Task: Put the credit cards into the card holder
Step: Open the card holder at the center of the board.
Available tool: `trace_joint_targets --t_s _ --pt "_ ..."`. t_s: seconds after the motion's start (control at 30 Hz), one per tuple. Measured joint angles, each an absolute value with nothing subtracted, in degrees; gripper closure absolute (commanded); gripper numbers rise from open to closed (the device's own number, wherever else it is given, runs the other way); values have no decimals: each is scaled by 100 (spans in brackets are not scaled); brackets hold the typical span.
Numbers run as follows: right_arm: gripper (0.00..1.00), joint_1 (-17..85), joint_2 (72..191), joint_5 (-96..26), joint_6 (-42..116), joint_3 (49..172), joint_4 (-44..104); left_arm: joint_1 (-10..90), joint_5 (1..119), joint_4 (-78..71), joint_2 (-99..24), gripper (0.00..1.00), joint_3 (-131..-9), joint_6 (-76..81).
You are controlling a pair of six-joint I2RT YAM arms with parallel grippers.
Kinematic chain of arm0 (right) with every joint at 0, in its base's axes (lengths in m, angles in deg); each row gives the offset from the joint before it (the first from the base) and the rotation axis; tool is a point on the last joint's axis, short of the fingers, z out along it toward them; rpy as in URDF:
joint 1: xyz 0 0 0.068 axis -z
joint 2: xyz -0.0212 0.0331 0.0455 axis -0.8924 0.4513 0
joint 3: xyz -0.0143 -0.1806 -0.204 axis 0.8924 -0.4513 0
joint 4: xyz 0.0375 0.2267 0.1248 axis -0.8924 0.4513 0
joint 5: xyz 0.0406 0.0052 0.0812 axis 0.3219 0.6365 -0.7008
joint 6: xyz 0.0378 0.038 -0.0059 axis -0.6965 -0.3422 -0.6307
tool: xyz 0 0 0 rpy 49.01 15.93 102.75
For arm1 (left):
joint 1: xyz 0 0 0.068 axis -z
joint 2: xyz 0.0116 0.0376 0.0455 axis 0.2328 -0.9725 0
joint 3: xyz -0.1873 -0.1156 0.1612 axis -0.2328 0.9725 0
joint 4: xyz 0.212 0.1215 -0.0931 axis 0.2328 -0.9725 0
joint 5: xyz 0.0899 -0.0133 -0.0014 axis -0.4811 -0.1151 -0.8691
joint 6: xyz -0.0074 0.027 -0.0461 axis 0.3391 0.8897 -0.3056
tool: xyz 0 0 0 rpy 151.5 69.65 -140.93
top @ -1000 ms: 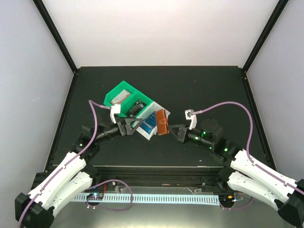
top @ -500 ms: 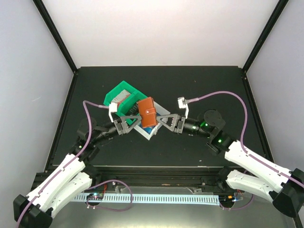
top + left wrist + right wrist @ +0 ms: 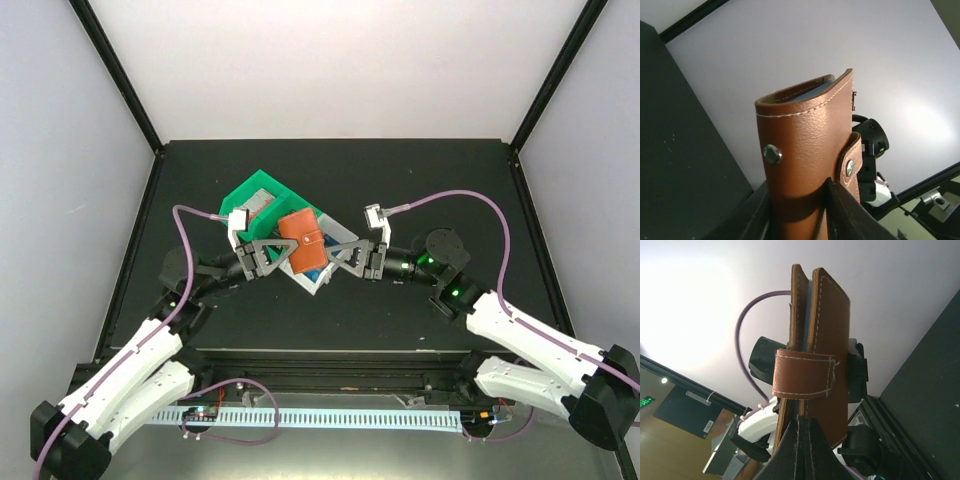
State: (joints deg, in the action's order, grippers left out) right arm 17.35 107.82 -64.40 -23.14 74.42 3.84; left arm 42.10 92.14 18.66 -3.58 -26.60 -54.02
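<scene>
The brown card holder (image 3: 303, 240) hangs in the air over the bins, held from the right. My left gripper (image 3: 272, 252) is closing on its left end; in the left wrist view the holder (image 3: 810, 150) stands between the two fingers (image 3: 850, 215), snap studs showing. My right gripper (image 3: 335, 255) is shut on the opposite end; the right wrist view shows the holder (image 3: 825, 330) edge-on with its strap (image 3: 802, 377) closed round it. A blue credit card (image 3: 310, 272) peeks out of the white bin below. Other cards are hidden under the holder.
A green bin (image 3: 250, 200) and a white bin (image 3: 318, 284) sit together on the black table (image 3: 430, 180), left of centre, right under the grippers. The table has raised black edges, with white walls behind and at both sides.
My right gripper carried the card holder left over the bins and turned its flat side up. My left gripper moved in and is closing on its other end.
</scene>
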Motion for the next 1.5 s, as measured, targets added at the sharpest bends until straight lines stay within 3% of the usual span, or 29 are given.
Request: trace_joint_targets --t_s 0.07,0.13,0.27,0.43,0.63,0.8,1.1,1.5 --pt "95 1735 10782 -6438 -2297 7442 397 4208 9205 1866 -358 92 -2660 -5373" --pt "81 1757 10771 -6392 -2196 7442 550 4206 9170 1869 -345 98 -2664 -5266" --pt "51 1768 10661 -5901 -1599 7486 1496 4210 9085 1628 -284 98 -2669 -4975" --pt "40 1757 10432 -4510 -541 7678 3234 4210 8657 610 -247 98 -2852 -4123" --pt "35 1436 10659 -3005 112 8351 4720 4210 8080 -402 -413 98 -3119 -3093" --pt "33 561 11649 -1944 473 9475 5395 4212 7907 -855 -798 99 -3136 -2661" --pt "32 19 13356 -1291 888 10694 6088 4243 7863 -1139 -975 98 -3136 -2272" --pt "46 -147 13866 12 322 11160 7017 4250 7708 -1351 -1001 98 -3138 -2062"
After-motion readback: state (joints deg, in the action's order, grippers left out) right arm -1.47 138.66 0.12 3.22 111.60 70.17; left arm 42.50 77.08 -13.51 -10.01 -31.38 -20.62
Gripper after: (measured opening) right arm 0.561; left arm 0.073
